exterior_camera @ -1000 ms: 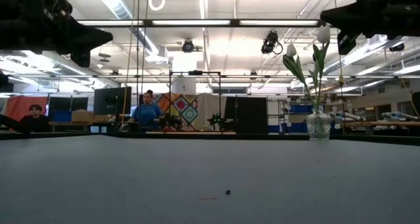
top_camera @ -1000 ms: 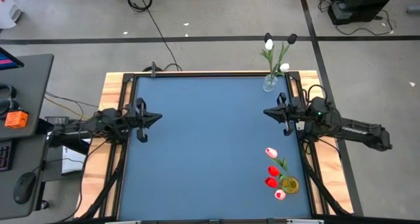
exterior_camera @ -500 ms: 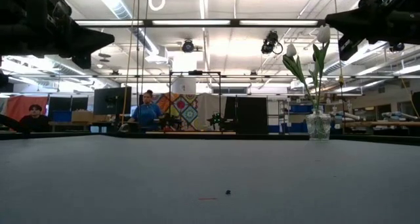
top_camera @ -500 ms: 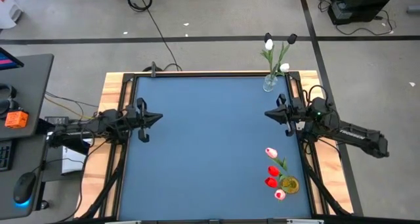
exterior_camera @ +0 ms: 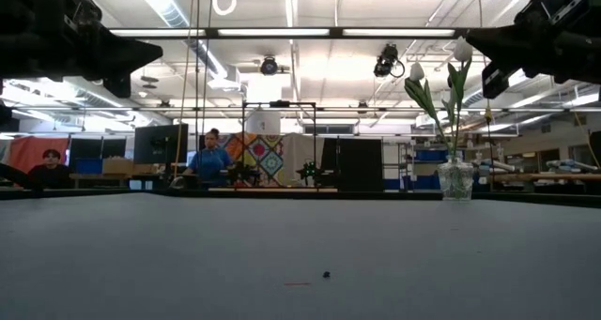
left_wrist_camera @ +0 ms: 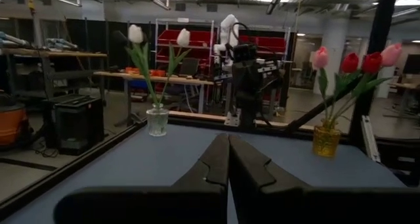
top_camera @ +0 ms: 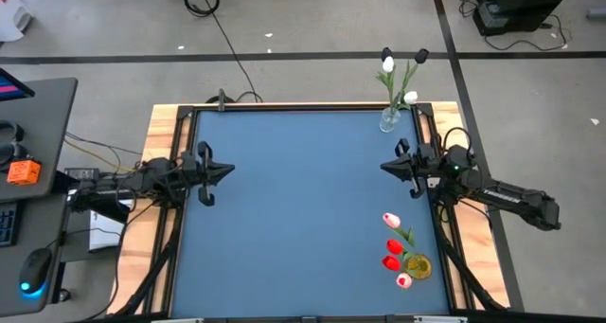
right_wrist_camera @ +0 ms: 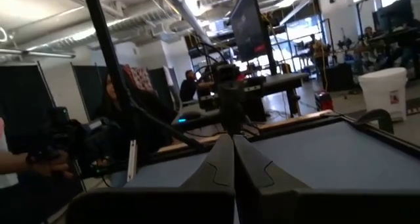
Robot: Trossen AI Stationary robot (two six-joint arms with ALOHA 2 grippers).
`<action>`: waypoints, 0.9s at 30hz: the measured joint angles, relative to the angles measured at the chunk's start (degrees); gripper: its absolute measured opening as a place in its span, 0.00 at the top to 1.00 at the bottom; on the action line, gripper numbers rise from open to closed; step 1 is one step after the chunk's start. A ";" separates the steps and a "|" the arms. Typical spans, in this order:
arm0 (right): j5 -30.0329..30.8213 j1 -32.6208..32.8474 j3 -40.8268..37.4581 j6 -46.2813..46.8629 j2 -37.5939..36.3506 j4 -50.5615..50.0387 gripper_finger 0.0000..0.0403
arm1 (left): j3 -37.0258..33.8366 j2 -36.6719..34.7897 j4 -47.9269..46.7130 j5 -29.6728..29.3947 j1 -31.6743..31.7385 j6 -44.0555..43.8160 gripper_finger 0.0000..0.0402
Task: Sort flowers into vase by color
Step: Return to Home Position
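A clear glass vase (top_camera: 389, 121) stands at the table's far right corner with white tulips (top_camera: 387, 64) upright in it; it also shows in the low view (exterior_camera: 455, 179) and the left wrist view (left_wrist_camera: 157, 121). A yellow vase (top_camera: 418, 265) stands near the right near corner, holding red and pink tulips (top_camera: 393, 246), and shows in the left wrist view (left_wrist_camera: 326, 142). My left gripper (top_camera: 227, 169) hovers shut over the table's left side. My right gripper (top_camera: 383, 166) hovers shut over the right side, between the two vases. Both point level at each other, well above the table.
The blue table top (top_camera: 303, 219) lies between the two grippers, framed by black rails and wooden edges (top_camera: 161, 134). A tiny dark speck (exterior_camera: 325, 274) lies on the table near its near edge. People (exterior_camera: 212, 156) sit in the room beyond the far edge.
My right gripper has sunk a little and drifted slightly toward the near edge, staying shut. The vases and flowers have kept still.
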 joint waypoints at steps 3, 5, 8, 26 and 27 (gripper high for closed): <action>-1.30 -0.78 0.08 -0.34 0.06 -0.89 1.00 | -0.02 0.02 -0.01 0.06 -0.74 0.01 0.97; -3.23 -1.86 0.06 -0.27 0.07 -0.83 1.00 | -0.02 0.02 -0.02 0.05 -1.05 0.26 0.97; -6.83 -4.08 0.06 -0.26 0.07 -2.08 1.00 | -0.02 0.02 -0.01 0.06 -1.10 0.25 0.97; 5.62 8.06 0.06 -0.30 0.97 -0.22 1.00 | -0.06 -0.01 -0.89 -0.12 -1.82 -1.28 0.97; 7.28 9.69 0.06 -1.04 1.32 -0.10 1.00 | -0.07 -0.01 -0.91 -0.48 -1.82 -1.25 0.97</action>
